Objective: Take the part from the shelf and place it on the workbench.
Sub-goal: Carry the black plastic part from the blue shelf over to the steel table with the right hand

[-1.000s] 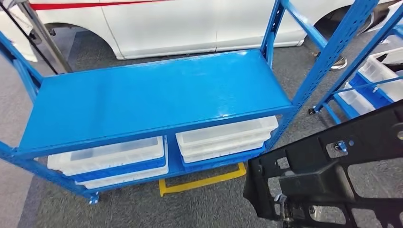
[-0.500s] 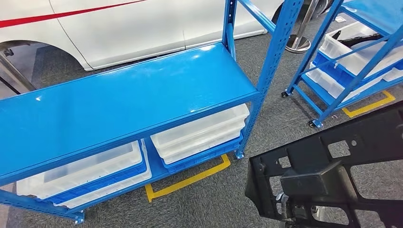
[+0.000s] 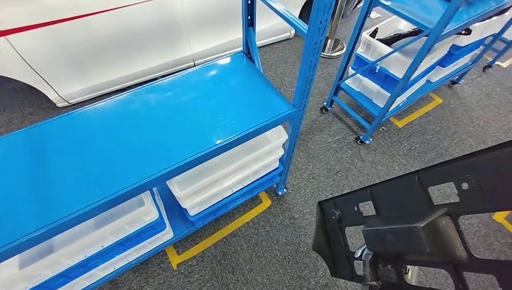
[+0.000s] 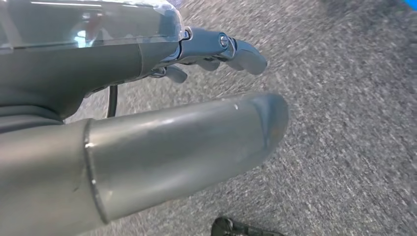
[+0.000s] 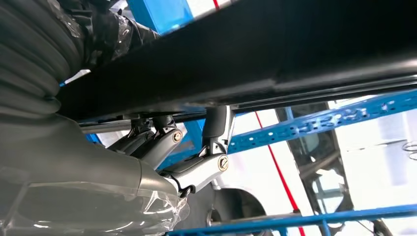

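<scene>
No legible text or labels anywhere.

a shelf [image 3: 139,130] stands at the left on the floor [image 3: 338,163], with bins [image 3: 226,169] on its lower level. behind it is a car [image 3: 108,42]. a second shelf [image 3: 410,54] stands well apart at the far right, bins on its lower level too. floor tape [image 3: 217,232] lies under each shelf. the part [image 3: 422,223] hangs over the floor at the near right, the right hand [image 5: 162,152] under it. the left hand [image 4: 172,123] hangs above the floor.
</scene>
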Controlling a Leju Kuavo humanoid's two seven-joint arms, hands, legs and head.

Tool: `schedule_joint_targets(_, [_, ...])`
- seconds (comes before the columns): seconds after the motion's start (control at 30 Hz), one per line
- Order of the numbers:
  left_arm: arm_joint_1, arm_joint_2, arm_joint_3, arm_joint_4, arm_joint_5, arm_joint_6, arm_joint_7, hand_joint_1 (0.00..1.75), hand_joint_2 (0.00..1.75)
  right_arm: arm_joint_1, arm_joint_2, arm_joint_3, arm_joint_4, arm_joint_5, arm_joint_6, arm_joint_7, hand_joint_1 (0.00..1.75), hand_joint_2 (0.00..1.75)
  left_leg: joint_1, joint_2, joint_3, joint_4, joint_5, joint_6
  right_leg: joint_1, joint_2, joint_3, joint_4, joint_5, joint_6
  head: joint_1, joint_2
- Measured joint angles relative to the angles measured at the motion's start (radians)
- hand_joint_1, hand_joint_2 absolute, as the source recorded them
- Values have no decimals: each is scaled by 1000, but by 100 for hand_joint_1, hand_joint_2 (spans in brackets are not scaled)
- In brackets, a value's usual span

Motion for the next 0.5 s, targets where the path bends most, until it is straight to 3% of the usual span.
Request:
schedule_joint_targets(0.03, [1, 0, 0, 0, 0, 0, 0, 0, 0, 0, 0, 0, -1, 0, 2, 0, 175, 175, -2, 16, 1, -2, 1, 4, 0, -33, -25, 54, -33, 4, 1, 0])
schedule_joint_targets(0.1, [4, 0, 0, 0, 0, 1, 0, 0, 0, -1, 0, -1, -3, -1, 5, 0, 175, 175, -7, 47, 0, -2, 0, 8, -5, -58, -81, 180, -92, 12, 2, 0])
schedule_joint_targets(0.13, [4, 0, 0, 0, 0, 2, 1, 0, 0, 0, 0, -2, -3, -1, 6, 0, 175, 175, -8, 63, 0, -1, -1, 8, -7, -62, -95, 213, -100, 15, 2, 0])
schedule_joint_targets(0.17, [4, 1, 0, 0, 0, 2, 1, 0, 0, 1, 0, -3, -3, -1, 7, 0, 175, 175, -9, 76, 1, -1, -3, 8, -8, -65, -89, 210, -89, 16, 2, 0])
schedule_joint_targets(0.23, [1, 0, 0, 0, 0, 2, 2, 0, 0, 1, 0, -4, -3, 2, 7, 0, 175, 175, -9, 99, 8, -1, -8, 5, -7, -86, -22, 98, -28, 12, 2, 0])
schedule_joint_targets(0.27, [0, 0, 0, 0, 0, 2, 2, 0, 0, 1, 0, -5, -3, 4, 7, 0, 175, 175, -12, 108, 11, -1, -11, 1, -2, -108, 18, 29, -7, 6, 2, 0])
schedule_joint_targets(0.33, [-1, -1, 0, 0, 1, 2, 3, 0, 0, 0, 0, -6, -3, 6, 7, 0, 175, 175, -16, 126, 15, 0, -18, -8, 9, -137, 61, -52, 9, -7, 2, 0])
schedule_joint_targets(0.4, [-3, -1, 0, 0, 2, 2, 4, 0, 0, 1, 0, -7, -3, 11, 4, 0, 175, 175, -18, 146, 21, -2, -21, -18, 14, -128, 59, -62, 7, -18, 2, 0])
schedule_joint_targets(0.43, [-5, -1, 0, 0, 2, 2, 5, 0, 0, 3, 0, -8, -3, 15, 1, 0, 175, 175, -17, 144, 23, 1, -26, -22, 12, -117, 60, -67, 10, -24, 2, 0])
schedule_joint_targets(0.5, [-6, -1, 0, 0, 2, 2, 6, 0, 0, 3, 0, -9, -3, 23, -7, 0, 175, 175, -14, 104, 7, 45, -61, -29, 4, -98, 63, -79, 17, -37, 1, 0])
